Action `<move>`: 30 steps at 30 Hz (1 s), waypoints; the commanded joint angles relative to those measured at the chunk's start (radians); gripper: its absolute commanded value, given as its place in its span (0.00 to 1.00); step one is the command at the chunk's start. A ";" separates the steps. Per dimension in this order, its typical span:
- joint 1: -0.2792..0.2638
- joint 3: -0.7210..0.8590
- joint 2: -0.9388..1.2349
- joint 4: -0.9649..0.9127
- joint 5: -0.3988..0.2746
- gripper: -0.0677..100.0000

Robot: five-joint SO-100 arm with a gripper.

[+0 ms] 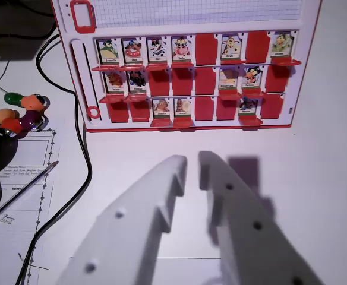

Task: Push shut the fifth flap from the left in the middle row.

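Pincer (pixel 191 167) parted short of red flap board (pixel 188 65), name labels blurred

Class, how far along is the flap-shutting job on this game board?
Done: the middle row's fifth flap shows plain red with no picture card, so it looks shut. In hand: the pincer hangs short of the board, slightly open and holding nothing. Much seems left.
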 commanded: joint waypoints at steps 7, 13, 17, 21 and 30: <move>0.002 0.086 0.198 -0.018 -0.026 0.02; 0.008 0.095 0.218 -0.015 -0.011 0.02; 0.012 0.101 0.222 -0.015 0.008 0.02; 0.012 0.106 0.224 -0.015 0.023 0.02; 0.011 0.124 0.235 -0.015 0.044 0.02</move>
